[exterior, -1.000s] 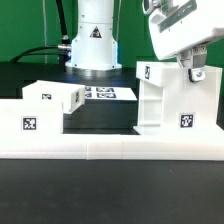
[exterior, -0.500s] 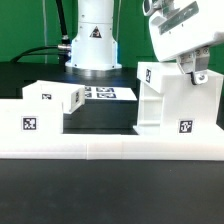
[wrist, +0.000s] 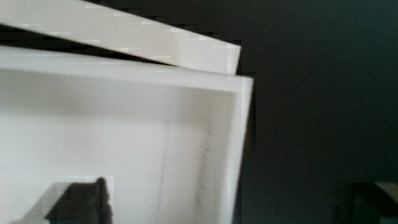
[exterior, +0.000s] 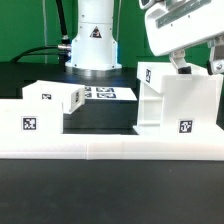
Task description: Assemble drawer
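Observation:
The white drawer housing stands upright at the exterior view's right, behind the long white rail. A small white tray with a tag lies at the exterior view's left. My gripper is open just above the housing's top edge, with one finger on each side of that edge and not touching it. In the wrist view the housing's wall runs between my two dark fingertips, and the gripper holds nothing.
The marker board lies flat on the black table behind the tray. The robot base stands at the back centre. The rail spans the front of the scene.
The gripper was shut on the housing's top wall. It has opened and risen a little above it. The housing stays upright, shifted only slightly.

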Action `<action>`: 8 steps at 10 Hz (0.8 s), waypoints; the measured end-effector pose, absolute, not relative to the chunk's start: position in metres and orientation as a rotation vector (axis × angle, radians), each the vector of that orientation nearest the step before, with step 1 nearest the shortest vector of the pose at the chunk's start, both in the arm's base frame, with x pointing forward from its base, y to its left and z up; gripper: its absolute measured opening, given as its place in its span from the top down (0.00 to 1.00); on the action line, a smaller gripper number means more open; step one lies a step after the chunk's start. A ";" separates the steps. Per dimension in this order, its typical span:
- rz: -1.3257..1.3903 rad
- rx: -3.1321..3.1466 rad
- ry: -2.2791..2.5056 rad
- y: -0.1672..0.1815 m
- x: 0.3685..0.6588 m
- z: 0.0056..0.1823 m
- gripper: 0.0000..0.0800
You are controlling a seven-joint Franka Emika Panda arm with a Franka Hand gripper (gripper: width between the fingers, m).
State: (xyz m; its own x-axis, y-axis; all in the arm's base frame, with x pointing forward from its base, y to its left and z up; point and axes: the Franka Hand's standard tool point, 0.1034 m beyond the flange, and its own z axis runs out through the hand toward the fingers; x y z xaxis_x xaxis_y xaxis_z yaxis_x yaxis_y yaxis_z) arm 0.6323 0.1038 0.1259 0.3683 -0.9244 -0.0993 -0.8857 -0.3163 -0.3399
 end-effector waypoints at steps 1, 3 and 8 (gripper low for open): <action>-0.194 -2.372 1.473 0.099 0.628 0.138 0.19; -0.238 -2.482 1.299 0.091 0.615 0.150 0.19; -0.176 -2.615 1.125 0.090 0.605 0.138 0.19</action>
